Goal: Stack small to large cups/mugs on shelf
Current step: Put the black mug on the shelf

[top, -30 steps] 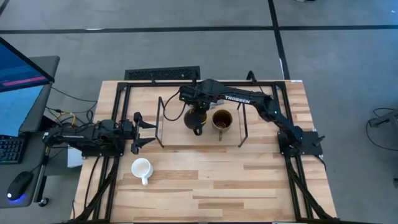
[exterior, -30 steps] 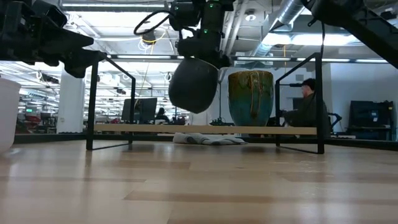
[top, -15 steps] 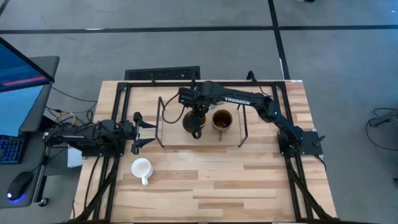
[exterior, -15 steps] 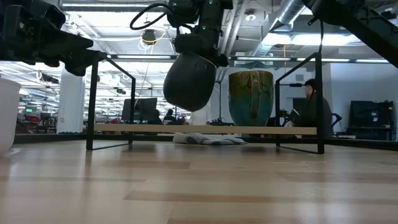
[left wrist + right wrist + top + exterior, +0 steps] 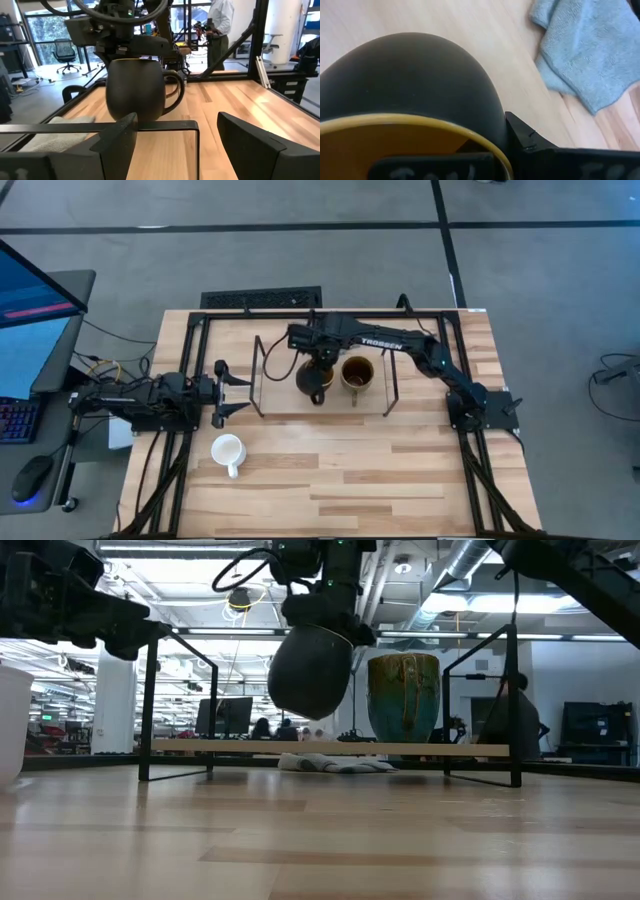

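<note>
- The left gripper (image 5: 228, 393) waits at about 9 o'clock on the counter (image 5: 400, 470), just outside the shelf's left end frame, its fingers (image 5: 116, 137) spread wide and holding nothing. It points toward the shelf, and I judge it is parked there so as to stay out of the other arm's way.
- The small white mug (image 5: 227, 450) stands upright on the counter at about 7 o'clock, in front of the left gripper and well apart from the shelf. It is not yet placed, and as the smallest it belongs at one end of the row.
- The shelf (image 5: 200, 746) sits at about 12 o'clock, a light wooden board between thin black wire end frames.
- The right gripper (image 5: 313, 352) reaches in over the shelf's middle, fingers pinching the rim of the dark mug (image 5: 310, 672), whose yellow-orange inside shows in the right wrist view. The mug hangs tilted above the board, not touching it, its handle toward the front. A rim hold leaves the base free for setting down.
- The brown mug (image 5: 404, 698) stands upright on the shelf just right of the hanging mug, so the free slot for the dark one is beside it.
- A blue-grey cloth (image 5: 590, 50) lies on the counter under the shelf.
</note>
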